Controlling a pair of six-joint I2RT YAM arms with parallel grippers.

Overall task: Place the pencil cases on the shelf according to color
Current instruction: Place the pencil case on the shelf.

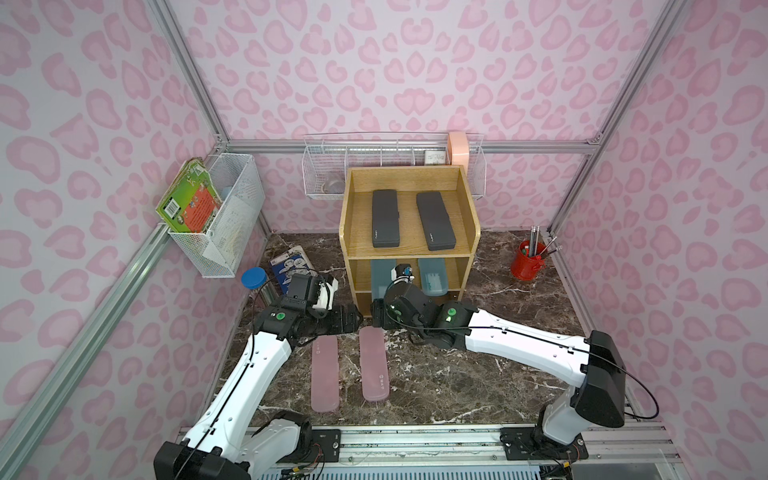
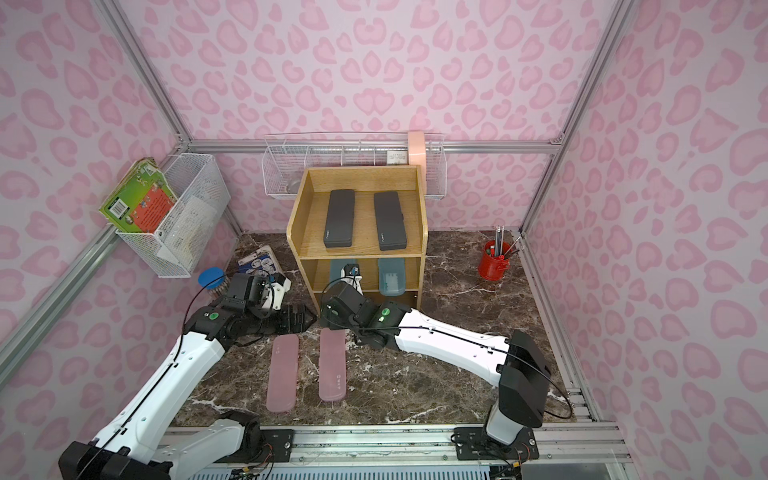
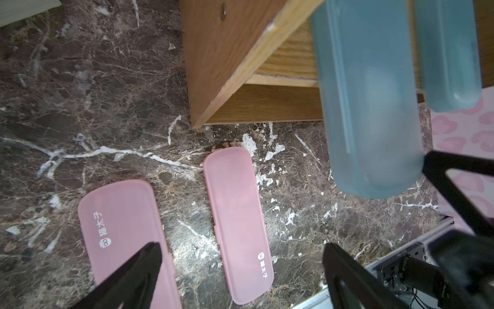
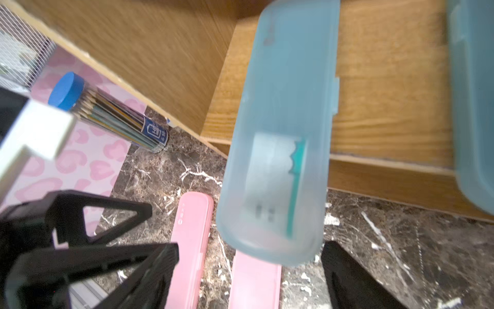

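The wooden shelf (image 1: 345,216) stands at the back of the marble table. Two black pencil cases (image 1: 385,218) (image 1: 436,220) lie on its top tier. Two teal-blue cases (image 1: 380,270) (image 1: 432,276) lie on the middle tier, their near ends sticking out past the front edge. My right gripper (image 4: 251,244) is open, its fingers on either side of the left teal case's (image 4: 278,133) near end without gripping it. My left gripper (image 3: 240,244) is open and empty, beside the shelf's front left corner. Two pink cases (image 1: 325,374) (image 1: 374,365) lie side by side on the table below both grippers.
A clear tube of pencils with a blue lid (image 1: 254,277) and a booklet (image 1: 291,262) sit left of the shelf. A red cup of pencils (image 1: 528,259) stands at the back right. White wire baskets (image 1: 224,212) (image 1: 390,166) hang on the walls.
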